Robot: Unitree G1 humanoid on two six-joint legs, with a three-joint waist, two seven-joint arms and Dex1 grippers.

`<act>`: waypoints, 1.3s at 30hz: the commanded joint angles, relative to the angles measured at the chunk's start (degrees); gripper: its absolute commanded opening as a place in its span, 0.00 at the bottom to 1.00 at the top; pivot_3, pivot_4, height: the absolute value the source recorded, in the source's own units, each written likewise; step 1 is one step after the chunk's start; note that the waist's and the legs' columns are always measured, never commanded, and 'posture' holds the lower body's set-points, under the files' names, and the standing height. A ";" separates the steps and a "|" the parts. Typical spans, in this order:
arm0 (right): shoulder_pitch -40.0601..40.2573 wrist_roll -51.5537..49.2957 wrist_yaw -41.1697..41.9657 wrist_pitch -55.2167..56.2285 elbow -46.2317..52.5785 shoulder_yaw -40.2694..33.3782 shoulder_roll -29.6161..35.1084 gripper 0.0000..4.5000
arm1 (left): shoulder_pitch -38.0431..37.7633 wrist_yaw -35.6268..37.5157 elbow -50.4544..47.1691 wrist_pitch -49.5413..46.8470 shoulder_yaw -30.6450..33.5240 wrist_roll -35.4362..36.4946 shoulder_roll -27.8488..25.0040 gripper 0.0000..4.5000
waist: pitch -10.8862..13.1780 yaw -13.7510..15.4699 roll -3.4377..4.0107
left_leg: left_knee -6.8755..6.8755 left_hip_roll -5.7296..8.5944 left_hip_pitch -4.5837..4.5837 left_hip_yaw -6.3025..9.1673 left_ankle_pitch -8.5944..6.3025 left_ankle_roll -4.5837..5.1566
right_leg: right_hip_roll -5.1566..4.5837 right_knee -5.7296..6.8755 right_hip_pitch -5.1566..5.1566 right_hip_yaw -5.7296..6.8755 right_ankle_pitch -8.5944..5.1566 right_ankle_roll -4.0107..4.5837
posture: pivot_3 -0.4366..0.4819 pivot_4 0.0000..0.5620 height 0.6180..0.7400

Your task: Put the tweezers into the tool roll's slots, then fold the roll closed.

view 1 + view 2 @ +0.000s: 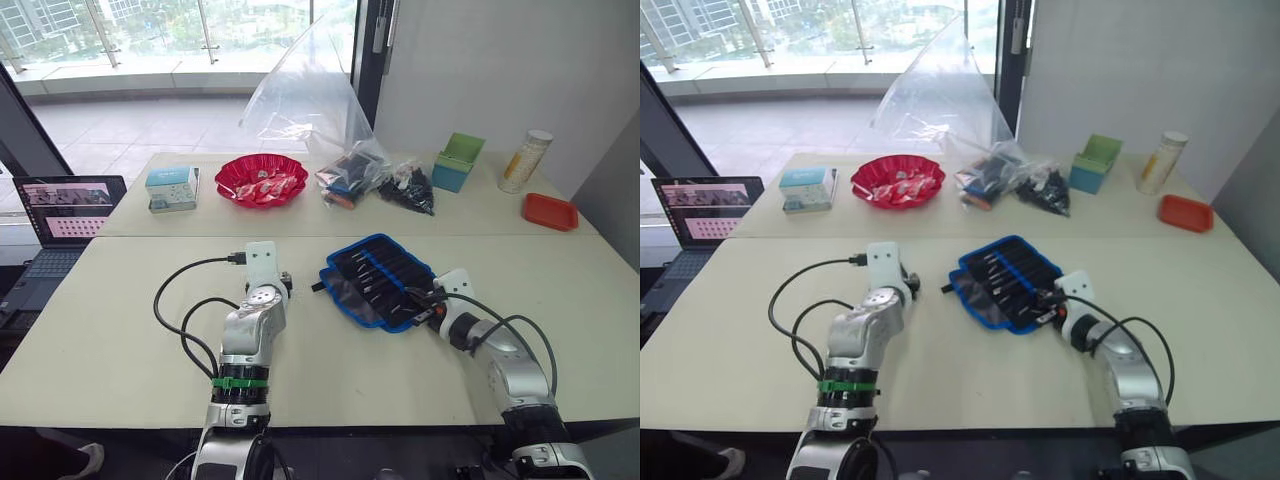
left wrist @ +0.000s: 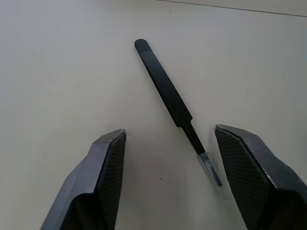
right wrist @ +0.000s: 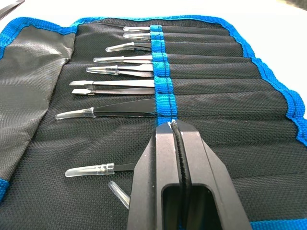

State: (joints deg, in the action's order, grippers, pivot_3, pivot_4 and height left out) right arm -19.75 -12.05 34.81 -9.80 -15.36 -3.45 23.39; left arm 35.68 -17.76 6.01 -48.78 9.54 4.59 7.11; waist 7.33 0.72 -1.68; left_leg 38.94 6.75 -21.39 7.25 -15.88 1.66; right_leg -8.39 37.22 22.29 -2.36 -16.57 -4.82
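Observation:
The tool roll [image 1: 378,281] lies open and flat on the table, black with blue trim. Several tweezers [image 3: 125,84] with clear tip caps sit in its slots [image 3: 211,86] under a blue band. My right gripper [image 3: 171,125] is over the roll's near end, shut with nothing in it and pointing at the band. Two more capped tips [image 3: 90,169] lie beside it. My left gripper [image 2: 169,136] is open just above the table left of the roll, with one loose black tweezers [image 2: 165,89] lying between its fingers [image 2: 108,158], untouched.
On the far table stand a red bowl [image 1: 262,180], a clear plastic bag [image 1: 315,95] over small items, a blue-green bin [image 1: 458,162], a canister [image 1: 525,160], a red tray [image 1: 550,211] and a small box [image 1: 172,188]. A laptop [image 1: 60,215] sits at the left edge.

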 commanded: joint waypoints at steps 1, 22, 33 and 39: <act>0.08 0.42 0.22 -0.57 -0.50 0.19 0.21 0.00 | 1.11 0.59 7.70 3.88 0.30 -0.94 -1.87 0.37 | 0.00 0.10 0.01 | 0.00 0.00 0.01 0.00 0.01 -0.01 | 0.00 0.00 -0.01 0.00 0.00 0.00 | 0.48 0.27 1.00; 0.01 0.49 0.30 -0.51 -0.71 0.08 0.55 0.00 | 3.04 10.35 7.20 14.39 0.42 0.46 -15.13 0.01 | 0.01 -0.29 -0.03 | 0.17 0.13 -0.59 0.02 0.09 -0.12 | -0.09 0.67 0.83 -0.03 0.00 0.00 | 0.48 0.27 1.00; -0.19 0.54 -0.16 -0.06 -1.17 0.36 -0.17 0.00 | 6.71 3.32 4.87 7.82 2.77 2.37 -7.00 0.40 | 0.04 -0.31 -0.10 | 0.23 0.13 -0.65 0.02 0.09 -0.12 | -0.09 0.71 0.85 -0.03 0.00 0.00 | 0.48 0.27 1.00; -0.19 0.63 -0.11 0.01 -1.23 0.45 -0.23 0.00 | 7.40 -5.21 7.99 7.78 1.93 -0.26 -0.78 0.70 | 0.05 -0.26 -0.12 | 0.24 0.13 -0.65 0.02 0.09 -0.12 | -0.08 0.74 0.85 -0.03 0.00 0.00 | 0.48 0.27 1.00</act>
State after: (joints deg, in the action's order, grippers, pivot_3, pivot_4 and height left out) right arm -20.35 -11.97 34.79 -9.56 -15.54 -2.99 23.08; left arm 41.28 -20.25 14.06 -41.38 11.99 5.86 5.39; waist 7.38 0.46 -1.80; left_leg 39.18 6.88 -22.03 7.27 -15.79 1.54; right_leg -8.47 37.97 23.14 -2.40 -16.57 -4.81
